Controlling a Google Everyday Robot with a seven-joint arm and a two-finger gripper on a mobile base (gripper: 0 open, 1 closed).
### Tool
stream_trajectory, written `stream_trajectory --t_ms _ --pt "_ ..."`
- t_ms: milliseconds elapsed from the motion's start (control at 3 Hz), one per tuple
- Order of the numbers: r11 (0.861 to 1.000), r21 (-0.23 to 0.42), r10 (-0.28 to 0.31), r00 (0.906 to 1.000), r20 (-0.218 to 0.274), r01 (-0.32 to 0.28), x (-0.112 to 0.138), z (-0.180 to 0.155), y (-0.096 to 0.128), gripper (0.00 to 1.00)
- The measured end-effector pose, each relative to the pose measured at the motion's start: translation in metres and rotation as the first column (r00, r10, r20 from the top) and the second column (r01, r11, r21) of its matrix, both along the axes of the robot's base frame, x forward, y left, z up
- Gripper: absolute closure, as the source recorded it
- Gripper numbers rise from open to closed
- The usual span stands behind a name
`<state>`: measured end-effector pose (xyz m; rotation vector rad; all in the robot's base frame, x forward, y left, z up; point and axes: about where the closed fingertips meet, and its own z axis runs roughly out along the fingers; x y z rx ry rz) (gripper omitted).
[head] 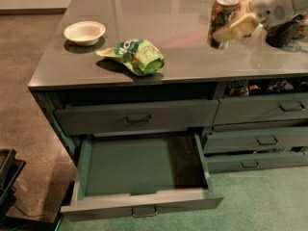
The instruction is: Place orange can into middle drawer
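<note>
Middle drawer point(144, 203) pulled open, green inside bare, far below the gripper point(231, 18) and off to its picture-left. Green snack bag point(137, 56) lies on the bench point(192, 64), well apart from the gripper on that same side. White bowl point(84, 32) farther out still. Gripper at the bench's back right, pinching the orange can point(221, 11) upright, one pale finger across the can's front. Cannot tell whether the can touches the bench.

One camera looks steeply down from above and in front of the counter point(192, 57), facing its drawer fronts at middling range; the open drawer point(139, 203) sits low in the frame, the gripper point(233, 19) clasping the can point(220, 14) at the upper right edge
</note>
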<state>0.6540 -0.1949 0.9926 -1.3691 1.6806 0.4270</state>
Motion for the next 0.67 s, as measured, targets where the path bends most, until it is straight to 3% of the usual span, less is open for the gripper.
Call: stream_trajectory --t_ms 333,667 --pt "1.000 0.009 0.004 0.9995 0.030 -0.004 -0.045 0.008 0.003 1.00" --pt "0.999 0.024 0.024 0.9994 0.023 -0.024 -0.075 -0.017 0.020 1.00"
